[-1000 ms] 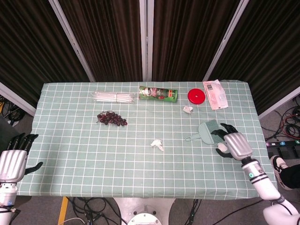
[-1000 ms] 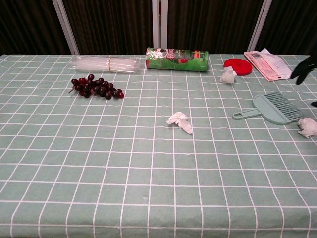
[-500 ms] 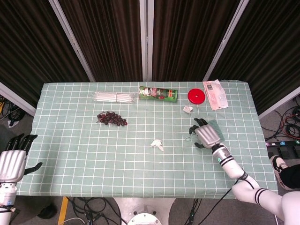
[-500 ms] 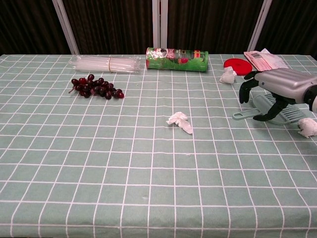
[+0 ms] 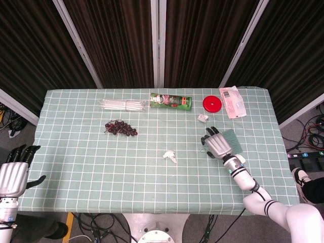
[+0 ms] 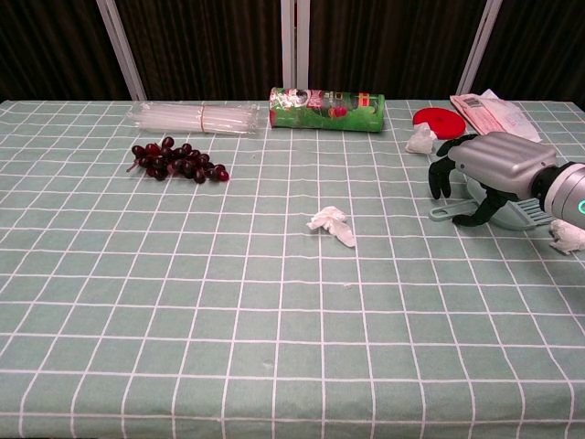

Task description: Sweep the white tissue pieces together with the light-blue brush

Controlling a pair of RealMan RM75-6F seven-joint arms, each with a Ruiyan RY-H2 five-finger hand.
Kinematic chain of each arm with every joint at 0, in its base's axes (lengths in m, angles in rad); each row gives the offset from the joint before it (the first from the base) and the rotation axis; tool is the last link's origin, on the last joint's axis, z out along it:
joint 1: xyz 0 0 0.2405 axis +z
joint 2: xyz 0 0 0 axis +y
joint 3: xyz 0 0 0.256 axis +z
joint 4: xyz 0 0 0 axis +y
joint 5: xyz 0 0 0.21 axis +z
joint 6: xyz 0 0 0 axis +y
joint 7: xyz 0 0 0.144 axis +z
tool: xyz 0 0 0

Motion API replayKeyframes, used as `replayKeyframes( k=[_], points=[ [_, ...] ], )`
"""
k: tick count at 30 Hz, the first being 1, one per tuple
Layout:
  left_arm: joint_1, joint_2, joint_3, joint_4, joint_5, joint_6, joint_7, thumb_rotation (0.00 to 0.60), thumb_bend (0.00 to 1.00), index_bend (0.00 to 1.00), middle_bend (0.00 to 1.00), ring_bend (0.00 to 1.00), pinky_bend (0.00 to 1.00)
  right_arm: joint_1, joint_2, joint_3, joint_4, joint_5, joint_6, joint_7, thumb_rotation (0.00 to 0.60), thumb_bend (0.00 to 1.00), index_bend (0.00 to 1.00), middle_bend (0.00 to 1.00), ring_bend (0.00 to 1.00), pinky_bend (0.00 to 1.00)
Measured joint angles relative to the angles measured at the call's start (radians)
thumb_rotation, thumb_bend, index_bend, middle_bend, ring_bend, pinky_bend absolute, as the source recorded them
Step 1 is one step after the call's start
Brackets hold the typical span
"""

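The right hand (image 6: 489,174) is shown poised over the handle end of the light-blue brush (image 6: 526,212), fingers spread and curled downward around the handle without being seen to close on it; whether contact is made cannot be told. The brush lies flat on the checked surface (image 5: 101,167) at its right side, bristles pointing mainly to the right. Three white tissue pieces are visible: one near the middle (image 5: 170,156), one by the red lid (image 5: 203,118) (image 5: 212,104), and one just right of the brush (image 6: 568,236). The left hand (image 5: 14,174) is held open off the surface's left edge, carrying nothing. A risk is judged to lie in the low, flat handle: should the fingers close too high or off-centre, the brush could be pushed away or pivoted rather than lifted, and the nearest tissue piece could be scattered by the forearm. Compared with the frame one second earlier, the right hand is seen to have been moved leftward from the surface's right edge to a position above the brush handle, while the brush and tissue pieces are unchanged in place.
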Motion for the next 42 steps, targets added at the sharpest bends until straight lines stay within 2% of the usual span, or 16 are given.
replayKeyframes(
  k=[7,15,21,31,37,42],
  points=[
    [0.000,-0.003,0.002,0.006,0.000,-0.003,-0.004,0.600,0.04,0.15,0.16,0.10,0.14,0.007,-0.006,-0.016,0.009,0.004,-0.012,-0.025,0.600,0.18,0.46,0.45,0.12,0.14],
    [-0.001,-0.007,0.002,0.013,0.000,-0.005,-0.010,0.600,0.04,0.15,0.16,0.10,0.13,0.012,-0.016,-0.027,0.023,0.012,-0.022,-0.049,0.600,0.25,0.58,0.53,0.18,0.14],
    [0.000,0.002,-0.001,0.007,0.007,0.006,-0.010,0.600,0.04,0.15,0.16,0.10,0.14,0.007,0.011,-0.020,-0.015,0.001,0.043,-0.031,0.600,0.27,0.61,0.56,0.21,0.14],
    [-0.007,0.037,-0.005,-0.041,0.034,0.017,0.013,0.600,0.04,0.15,0.16,0.10,0.13,-0.045,0.197,0.030,-0.257,-0.003,0.230,0.187,0.600,0.27,0.64,0.59,0.24,0.15],
    [-0.014,0.050,-0.004,-0.065,0.047,0.017,0.026,0.600,0.04,0.15,0.16,0.10,0.14,-0.115,0.344,0.031,-0.388,0.028,0.262,0.370,0.600,0.27,0.65,0.59,0.25,0.15],
    [-0.021,0.049,-0.001,-0.073,0.055,0.008,0.031,0.600,0.04,0.15,0.16,0.10,0.13,-0.171,0.407,0.010,-0.429,0.060,0.246,0.545,0.600,0.27,0.65,0.59,0.25,0.16]
  ],
)
